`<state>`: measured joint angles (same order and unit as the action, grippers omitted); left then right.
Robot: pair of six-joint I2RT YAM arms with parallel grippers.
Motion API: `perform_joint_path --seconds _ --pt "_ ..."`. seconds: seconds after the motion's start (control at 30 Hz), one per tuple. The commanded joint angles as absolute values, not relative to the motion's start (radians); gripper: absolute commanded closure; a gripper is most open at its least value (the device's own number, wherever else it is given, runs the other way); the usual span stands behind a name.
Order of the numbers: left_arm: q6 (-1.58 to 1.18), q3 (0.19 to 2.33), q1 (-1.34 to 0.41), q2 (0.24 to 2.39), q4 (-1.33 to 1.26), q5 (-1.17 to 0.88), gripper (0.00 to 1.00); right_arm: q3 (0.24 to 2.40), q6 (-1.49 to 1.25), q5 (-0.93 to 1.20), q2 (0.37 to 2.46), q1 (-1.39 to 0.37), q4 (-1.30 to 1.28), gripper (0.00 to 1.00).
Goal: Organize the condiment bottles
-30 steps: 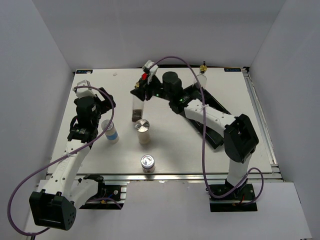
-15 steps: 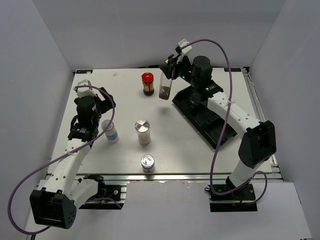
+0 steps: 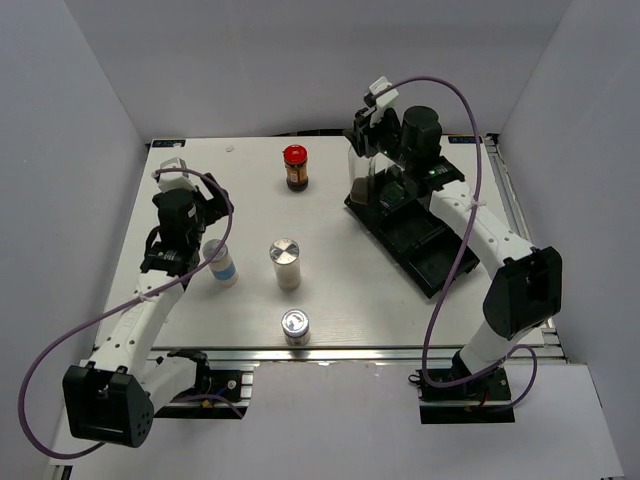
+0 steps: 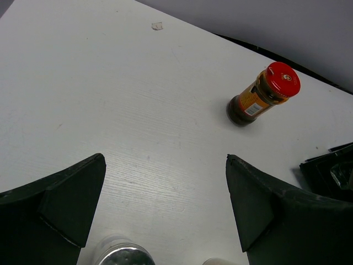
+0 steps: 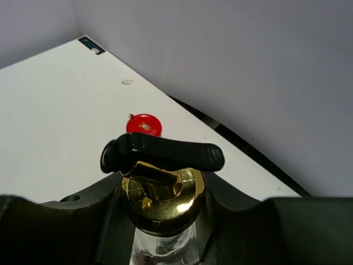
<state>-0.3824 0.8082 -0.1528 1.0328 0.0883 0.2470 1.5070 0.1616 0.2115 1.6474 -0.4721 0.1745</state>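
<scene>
My right gripper [image 3: 366, 138] is shut on the neck of a clear glass bottle [image 3: 362, 180] with dark liquid at its bottom. The bottle hangs upright at the left end of the black tray [image 3: 428, 252]. The right wrist view shows its gold pourer [image 5: 163, 190] between my fingers. A red-lidded dark jar [image 3: 295, 167] stands at the back middle. On the table stand a blue-labelled shaker [image 3: 222, 263] and two silver-lidded shakers [image 3: 286, 262] [image 3: 295, 326]. My left gripper [image 3: 208, 213] hangs open just above the blue-labelled shaker, whose lid [image 4: 122, 256] shows at the bottom edge of the left wrist view.
The tray lies diagonally at the right, under my right arm. White walls close in the table on three sides. A metal rail runs along the near edge [image 3: 320, 350].
My right arm has carried the glass bottle from the back middle of the table rightward to the tray's left end. The red-lidded jar came into view. My left arm barely moved.
</scene>
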Motion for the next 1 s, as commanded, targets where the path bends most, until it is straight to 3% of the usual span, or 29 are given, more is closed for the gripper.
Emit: perform_joint_path --seconds 0.0,0.57,0.97 --pt "-0.377 0.827 -0.155 1.042 0.067 0.238 0.02 1.520 0.229 0.222 1.600 -0.446 0.265 1.00" --pt "-0.385 0.867 -0.155 1.121 0.046 0.206 0.02 1.456 0.213 0.253 1.667 -0.362 0.316 1.00" --pt "-0.385 0.888 -0.155 1.164 0.051 0.184 0.02 1.296 0.097 0.086 1.661 -0.360 0.495 1.00"
